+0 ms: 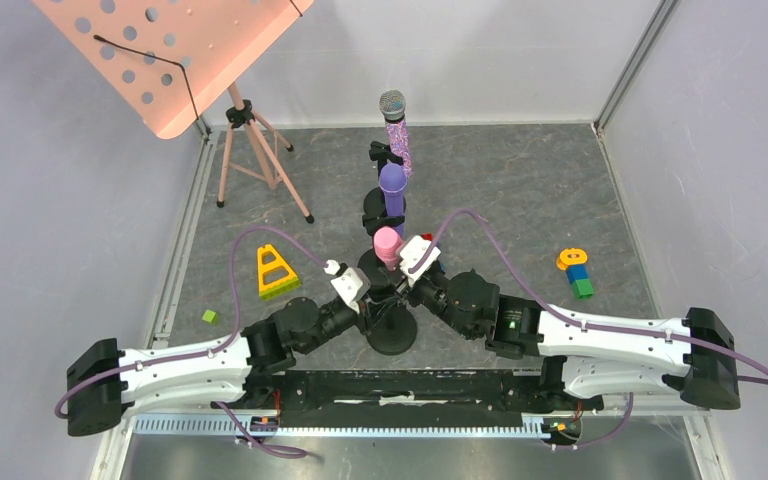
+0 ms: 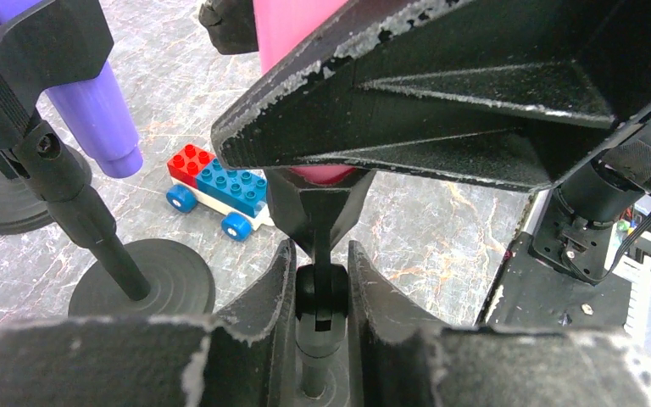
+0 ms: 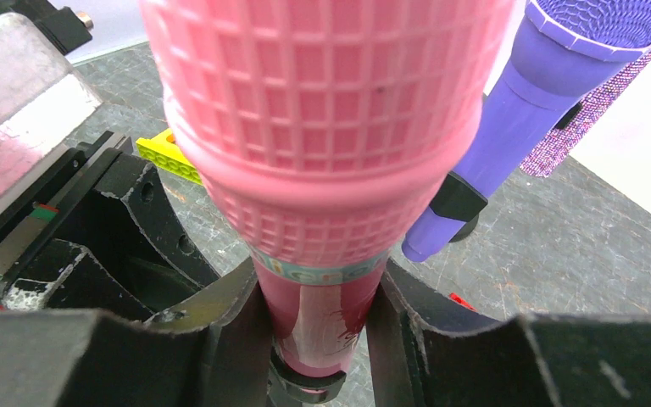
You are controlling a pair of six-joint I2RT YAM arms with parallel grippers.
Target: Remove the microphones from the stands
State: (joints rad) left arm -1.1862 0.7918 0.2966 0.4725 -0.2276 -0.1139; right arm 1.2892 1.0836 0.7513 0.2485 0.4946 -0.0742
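The pink microphone stands upright in the clip of the nearest black stand, just in front of both arms. My right gripper is shut on the microphone's pink handle, just under the mesh head and above the black clip. My left gripper reaches in from the left, its jaws pressed against the stand's black swivel joint below the clip. The microphone's lower end shows above that joint. In the top view the two grippers meet at the stand: left gripper, right gripper.
Behind stand a purple microphone and a glittery microphone, each on its own stand. A pink music stand rises at the back left. A yellow triangle, a green brick and a toy lie on the floor.
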